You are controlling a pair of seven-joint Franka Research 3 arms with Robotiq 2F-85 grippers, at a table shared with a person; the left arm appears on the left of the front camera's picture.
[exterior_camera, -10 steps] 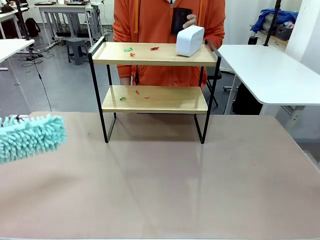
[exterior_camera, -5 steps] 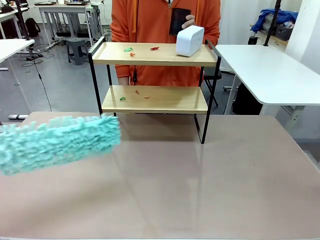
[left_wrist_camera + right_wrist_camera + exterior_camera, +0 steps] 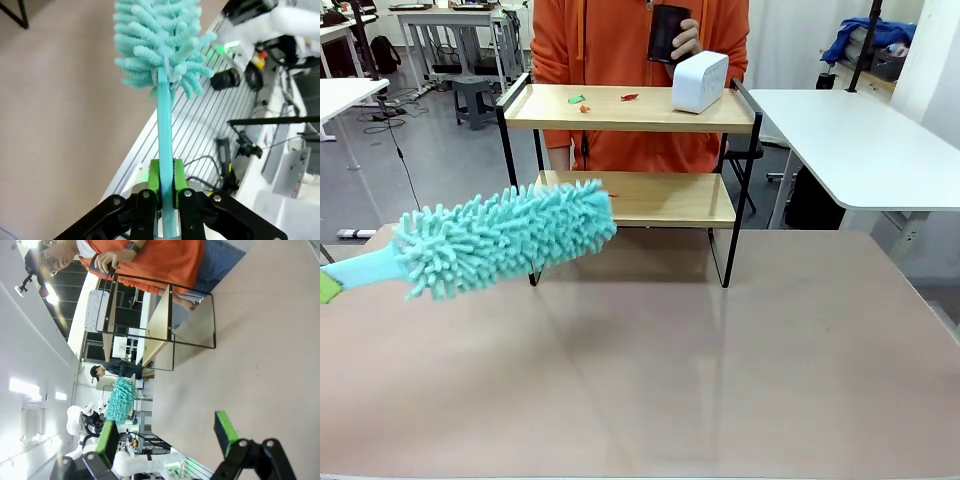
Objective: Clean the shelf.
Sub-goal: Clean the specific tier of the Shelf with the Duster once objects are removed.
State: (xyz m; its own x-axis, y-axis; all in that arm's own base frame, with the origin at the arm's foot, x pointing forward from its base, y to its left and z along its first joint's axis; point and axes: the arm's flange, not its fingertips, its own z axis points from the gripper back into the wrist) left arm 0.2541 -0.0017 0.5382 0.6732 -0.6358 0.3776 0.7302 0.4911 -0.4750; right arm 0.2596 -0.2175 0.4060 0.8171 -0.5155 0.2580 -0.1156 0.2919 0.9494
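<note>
The shelf (image 3: 630, 108) stands on the brown table (image 3: 740, 380) at 12 o'clock and has 2 boards. A white box (image 3: 699, 82) sits on the top board toward 3 o'clock. Little bits (image 3: 577, 99) lie toward 9 o'clock. The left gripper (image 3: 166, 172) squeezes the handle of a fluffy blue-green duster (image 3: 510, 235), which is at 9 o'clock. The right gripper (image 3: 167, 432) is spread wide and holds nothing.
</note>
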